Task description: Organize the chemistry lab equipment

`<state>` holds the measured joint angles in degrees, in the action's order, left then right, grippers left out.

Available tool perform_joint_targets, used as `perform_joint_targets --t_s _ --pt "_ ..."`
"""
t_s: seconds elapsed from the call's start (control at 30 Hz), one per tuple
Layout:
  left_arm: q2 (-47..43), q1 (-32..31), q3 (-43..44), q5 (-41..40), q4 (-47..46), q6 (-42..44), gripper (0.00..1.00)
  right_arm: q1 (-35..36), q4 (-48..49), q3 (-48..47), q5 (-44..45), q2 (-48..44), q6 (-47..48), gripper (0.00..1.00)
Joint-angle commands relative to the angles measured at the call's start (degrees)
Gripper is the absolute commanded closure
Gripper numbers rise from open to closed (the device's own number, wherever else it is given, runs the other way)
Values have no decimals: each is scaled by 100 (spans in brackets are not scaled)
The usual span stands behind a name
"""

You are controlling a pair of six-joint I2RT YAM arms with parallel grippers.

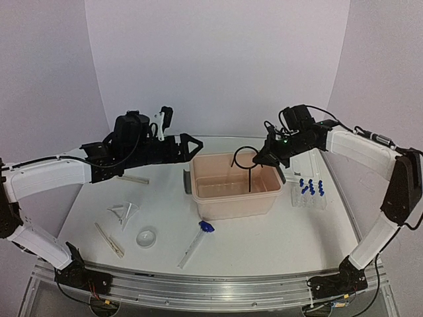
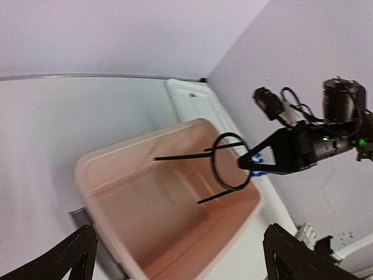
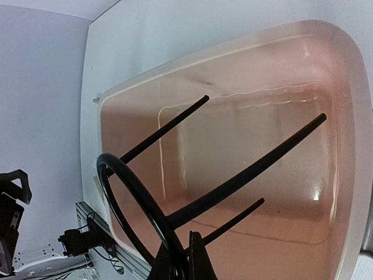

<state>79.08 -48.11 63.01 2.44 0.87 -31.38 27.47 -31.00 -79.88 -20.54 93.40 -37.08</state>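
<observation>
My right gripper [image 1: 263,158] is shut on the rim of the black wire ring stand [image 1: 245,160] and holds it over the beige tub [image 1: 232,203], legs pointing down into it. The right wrist view shows the ring stand [image 3: 250,172] pinched between my shut right gripper [image 3: 182,263] at the bottom edge. My left gripper [image 1: 193,149] hangs open and empty just left of the tub's back corner. The left wrist view shows the ring stand [image 2: 180,156] and right gripper [image 2: 245,164] across the tub [image 2: 145,224]. The tube rack with blue-capped tubes [image 1: 309,192] stands right of the tub.
On the table left of the tub lie a clear funnel [image 1: 124,212], a wooden clamp [image 1: 109,239], a glass rod [image 1: 135,178] and a small round clear dish [image 1: 146,236]. A clear measuring cylinder with a blue base [image 1: 198,240] lies in front of the tub. A white lid [image 2: 198,105] lies behind the tube rack.
</observation>
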Motion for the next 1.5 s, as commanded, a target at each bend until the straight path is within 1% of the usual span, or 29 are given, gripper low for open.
perform_joint_targets --t_s 0.0,0.2,0.37,0.53,0.83,0.97,1.27,1.47 --pt "-200 33 -313 -1594 1123 -522 0 -186 77 -490 -368 481 -139 100" --pt "-454 148 -838 -1739 1361 -1009 0 -381 59 -668 -524 868 -367 100" --pt "-647 247 -1077 -1820 1510 -1237 0 -489 59 -655 -549 1073 -471 100" --pt "-788 275 -1216 -1825 1651 -1388 0 -522 59 -633 -475 1173 -574 94" --pt "-1002 284 -1405 -1878 1911 -1660 0 -571 50 -461 -181 1206 -612 91" --pt "-1066 282 -1453 -1833 1990 -1711 0 -601 50 -403 -56 1206 -626 87" --pt "-1191 285 -1531 -1747 2361 -1925 0 -605 33 -397 16 1071 -625 66" --pt "-1324 282 -1610 -1750 2415 -1977 0 -608 20 -454 39 991 -589 62"
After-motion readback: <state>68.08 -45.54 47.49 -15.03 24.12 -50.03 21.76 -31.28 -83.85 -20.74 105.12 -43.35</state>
